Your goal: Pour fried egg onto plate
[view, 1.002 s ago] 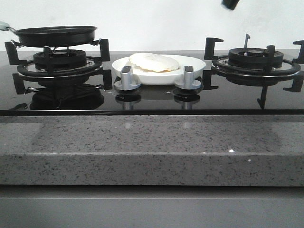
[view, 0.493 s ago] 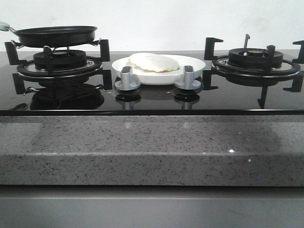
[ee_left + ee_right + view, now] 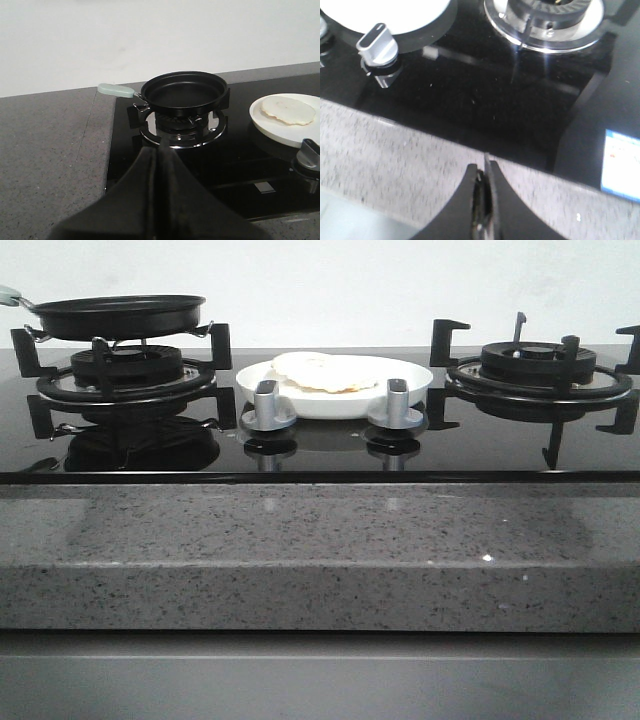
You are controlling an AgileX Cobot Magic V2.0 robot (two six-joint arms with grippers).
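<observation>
Judging task done: egg (image 3: 322,371) lies flat on plate (image 3: 412,381), mid stove. Pan (image 3: 184,92) empty on burner. We see L gripper (image 3: 159,165) nearer, R gripper (image 3: 486,182) well apart; both pressed together, empty.

Soft, even light. The glossy black stovetop (image 3: 320,450) mirrors the burners; the right wrist view is blurred, with glare on the burner ring (image 3: 545,45).

You've got a speckled grey stone counter (image 3: 320,550) with a glossy black glass hob (image 3: 320,455) set into it. Directly on the glass: burner grates at left (image 3: 125,375) and right (image 3: 540,370) of the frame, two silver knobs (image 3: 267,405) mid-frame, and the white plate (image 3: 405,385) just behind them.
</observation>
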